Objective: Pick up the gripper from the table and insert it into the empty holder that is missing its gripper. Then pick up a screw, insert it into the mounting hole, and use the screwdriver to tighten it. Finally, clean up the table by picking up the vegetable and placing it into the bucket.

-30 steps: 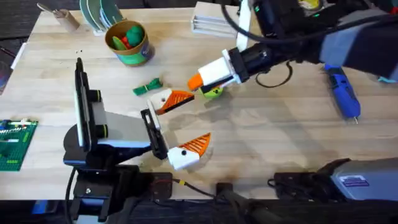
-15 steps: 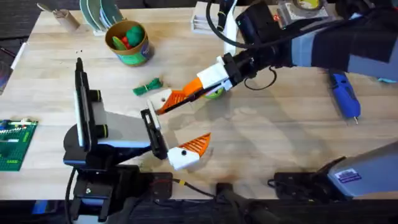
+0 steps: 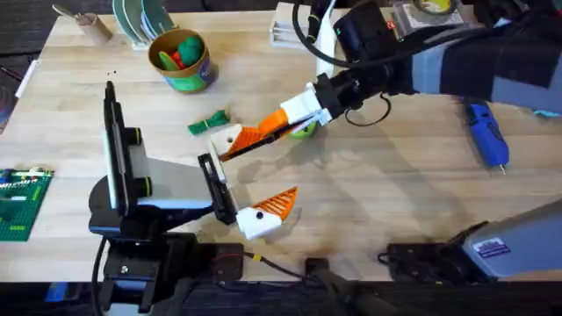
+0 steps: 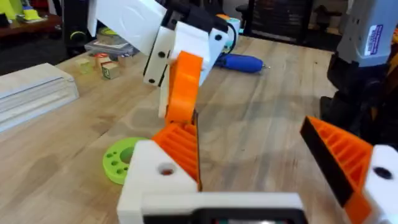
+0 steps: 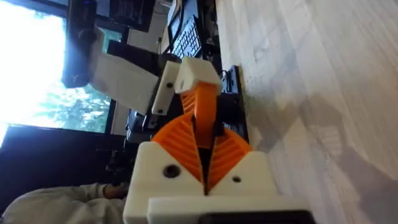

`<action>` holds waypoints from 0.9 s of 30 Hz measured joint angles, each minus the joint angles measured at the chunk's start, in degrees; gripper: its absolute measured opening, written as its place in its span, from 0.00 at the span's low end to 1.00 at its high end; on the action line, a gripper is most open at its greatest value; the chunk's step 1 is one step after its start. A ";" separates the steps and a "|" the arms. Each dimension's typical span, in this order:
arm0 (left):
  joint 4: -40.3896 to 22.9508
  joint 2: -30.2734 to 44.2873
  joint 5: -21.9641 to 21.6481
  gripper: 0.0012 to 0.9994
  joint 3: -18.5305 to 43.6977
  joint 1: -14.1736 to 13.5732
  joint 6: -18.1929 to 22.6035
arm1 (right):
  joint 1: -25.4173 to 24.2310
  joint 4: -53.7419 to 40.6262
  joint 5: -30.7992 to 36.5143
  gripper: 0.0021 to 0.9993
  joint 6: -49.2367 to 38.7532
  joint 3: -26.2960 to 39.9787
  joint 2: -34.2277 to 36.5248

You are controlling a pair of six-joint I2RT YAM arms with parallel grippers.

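Observation:
My right gripper [image 3: 253, 138] reaches in from the upper right. It is shut on the orange gripper [image 5: 202, 109], which meets the white holder [image 5: 188, 74] on my left arm's far finger [image 3: 228, 140]. In the left wrist view the right gripper [image 4: 181, 115] comes down onto that finger's ribbed orange face. My left gripper [image 3: 283, 164] stands wide open. The dark green vegetable [image 3: 208, 121] lies on the table left of the holder. The green bucket [image 3: 189, 81] stands at the back left with toys inside. The blue screwdriver [image 3: 485, 132] lies at the far right. A screw is too small to make out.
A lime-green disc [image 3: 304, 132] lies just under the right gripper. A white stacked box [image 3: 294, 31], a tan cup [image 3: 92, 26] and green plates [image 3: 140, 17] line the back edge. A green brick plate [image 3: 22, 202] sits at the left edge.
One second ago the right gripper hung apart to the right of the left arm's far finger. It has moved left and down onto it, and has held still for the last half second.

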 joint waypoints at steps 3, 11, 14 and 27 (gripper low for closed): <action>0.00 0.00 0.00 0.99 0.00 0.00 0.00 | 0.06 0.01 0.18 0.02 0.00 0.00 0.00; -0.11 0.00 -0.63 0.99 0.00 0.05 -0.02 | 0.74 1.58 1.55 0.01 0.24 0.00 0.00; -0.11 0.00 -0.83 0.99 0.00 0.11 -0.02 | 0.81 1.94 1.73 0.01 0.45 0.00 0.00; -0.20 0.00 -0.94 0.99 0.00 0.11 -0.04 | 0.96 1.90 1.44 0.25 0.94 0.00 0.00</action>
